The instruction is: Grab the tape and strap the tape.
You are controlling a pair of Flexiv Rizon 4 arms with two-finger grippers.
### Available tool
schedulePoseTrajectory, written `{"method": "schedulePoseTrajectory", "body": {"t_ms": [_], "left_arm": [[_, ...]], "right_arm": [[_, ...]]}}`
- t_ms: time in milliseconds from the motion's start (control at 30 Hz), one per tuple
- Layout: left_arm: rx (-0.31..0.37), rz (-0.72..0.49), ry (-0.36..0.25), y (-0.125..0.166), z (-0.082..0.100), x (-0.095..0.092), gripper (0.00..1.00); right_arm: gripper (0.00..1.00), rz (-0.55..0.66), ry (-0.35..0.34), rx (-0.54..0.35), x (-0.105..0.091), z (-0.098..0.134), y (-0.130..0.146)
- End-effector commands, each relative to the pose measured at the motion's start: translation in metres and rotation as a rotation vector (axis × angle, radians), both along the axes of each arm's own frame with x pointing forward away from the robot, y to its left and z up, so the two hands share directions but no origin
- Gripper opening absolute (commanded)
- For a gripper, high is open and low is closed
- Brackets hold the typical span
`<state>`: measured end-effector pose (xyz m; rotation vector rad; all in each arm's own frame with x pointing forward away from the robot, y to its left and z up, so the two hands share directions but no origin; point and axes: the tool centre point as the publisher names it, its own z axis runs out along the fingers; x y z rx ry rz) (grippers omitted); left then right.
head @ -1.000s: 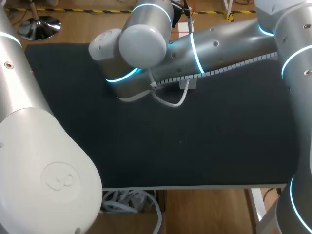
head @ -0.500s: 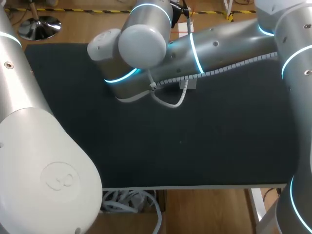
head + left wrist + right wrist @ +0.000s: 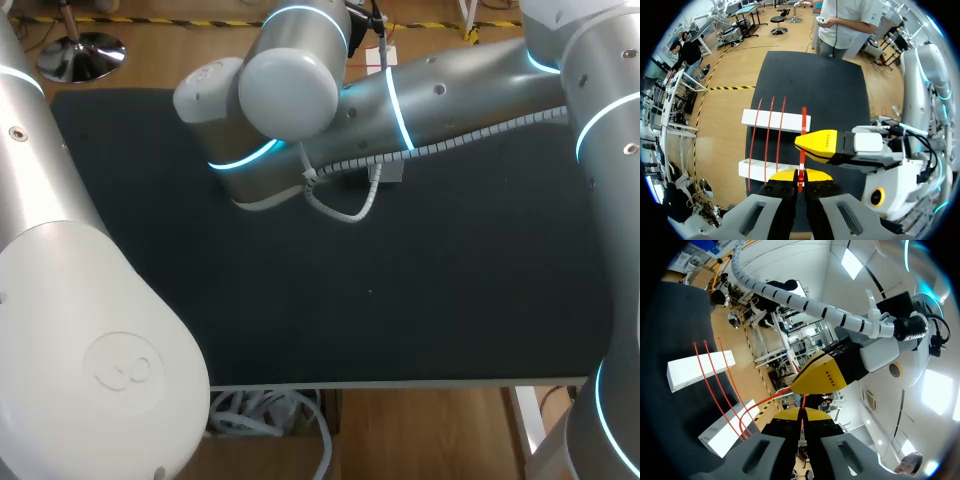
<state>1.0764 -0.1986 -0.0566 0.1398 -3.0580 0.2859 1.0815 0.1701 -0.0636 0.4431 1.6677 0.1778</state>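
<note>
Thin red tape (image 3: 803,125) across white bars (image 3: 775,120)

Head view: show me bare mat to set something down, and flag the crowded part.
Bare: near half of the mat, bordered by the left arm, the right arm and the front edge. Crowded: the edge where the left gripper and right gripper pinch red tape strung over two white bars.
</note>
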Motion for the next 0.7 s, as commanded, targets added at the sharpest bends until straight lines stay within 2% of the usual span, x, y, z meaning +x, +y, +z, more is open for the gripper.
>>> {"method": "schedulePoseTrajectory", "body": {"t_ms": [33,700], "left_arm": [[0.003,0.000,0.002,0.000,0.001,0.000,0.00],[0.003,0.000,0.002,0.000,0.001,0.000,0.00]], "right_arm": [[0.00,0.001,0.009,0.001,-0.001,0.004,0.002],[0.00,0.013,0.008,0.015,0.001,0.007,0.013]]}}
